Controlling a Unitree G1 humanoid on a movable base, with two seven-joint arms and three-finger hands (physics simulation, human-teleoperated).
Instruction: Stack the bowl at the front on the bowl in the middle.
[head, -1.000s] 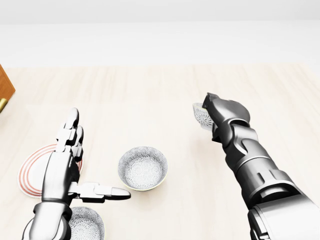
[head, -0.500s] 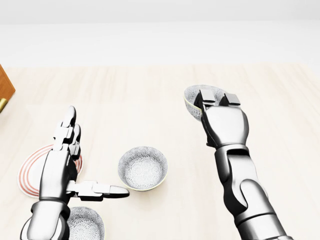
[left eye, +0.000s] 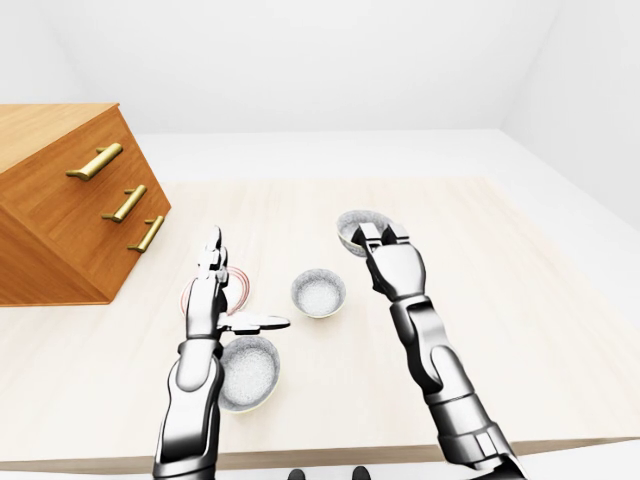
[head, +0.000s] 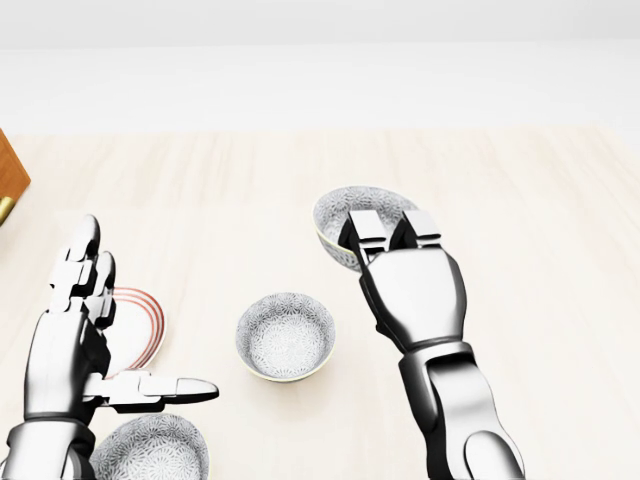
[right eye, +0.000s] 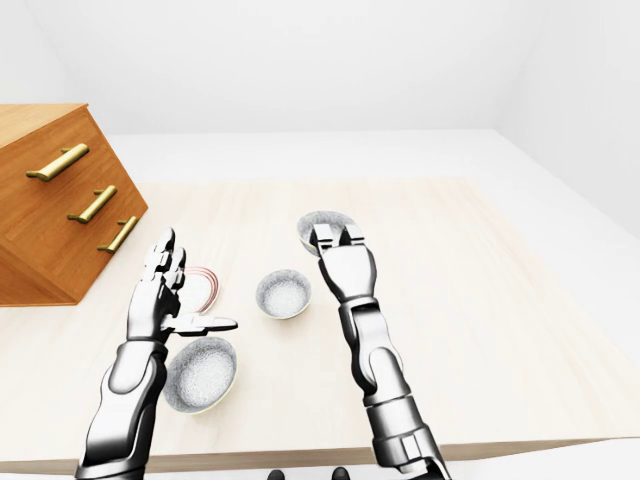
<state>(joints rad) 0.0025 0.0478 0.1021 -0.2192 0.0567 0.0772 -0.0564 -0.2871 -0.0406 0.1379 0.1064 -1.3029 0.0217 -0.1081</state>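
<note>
The right hand (head: 412, 290) grips a small grey-and-white patterned bowl (head: 370, 200) by its rim. Two fingers (head: 365, 230) are bent over the rim and into the bowl, clamped on it. The thumb is hidden under the bowl. This bowl is tipped a little and is over the middle of the light wooden tabletop (head: 520, 200). In the head view it is up and to the right of a second patterned bowl (head: 286, 335). The two bowls are near each other but not touching.

The left hand (head: 70, 350) is open wide, with its fingers pointing up and its thumb out to the side. It holds nothing. It floats above a white plate with red rings (head: 140, 320) and a third patterned bowl (head: 150, 448). That bowl lies nearest the tabletop's edge at the bottom of the view. A brown wooden drawer chest with gold handles (left eye: 60, 210) stands by the tabletop's left edge.
</note>
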